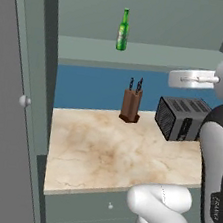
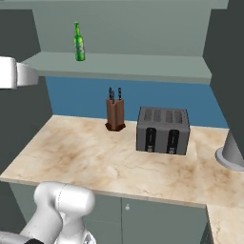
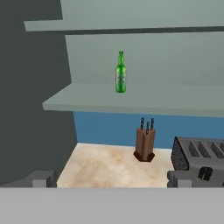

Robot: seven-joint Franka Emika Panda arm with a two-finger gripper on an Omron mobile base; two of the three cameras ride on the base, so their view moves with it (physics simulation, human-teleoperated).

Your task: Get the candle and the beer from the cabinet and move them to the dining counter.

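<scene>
The beer [image 1: 123, 30] [image 2: 79, 43] [image 3: 120, 73], a slim green bottle, stands upright on the lower shelf of the open cabinet [image 1: 142, 55] [image 2: 143, 66] [image 3: 144, 98]. Its left door [image 1: 11, 119] hangs open with a small round knob. My gripper [image 3: 113, 179] is open and holds nothing; its two dark fingertips [image 3: 41, 178] stand wide apart at the bottom of the hand view. It faces the cabinet from a distance, about level with the bottle. The candle and the dining counter are out of view.
Under the cabinet lies a marble worktop [image 1: 101, 157] [image 2: 95, 157] against a blue wall. On it stand a brown knife block [image 1: 131, 105] [image 2: 115, 114] [image 3: 145, 144] and a dark toaster [image 1: 182, 119] [image 2: 163, 130] [image 3: 199, 153]. A grey round base [image 2: 231, 153] sits at the far right.
</scene>
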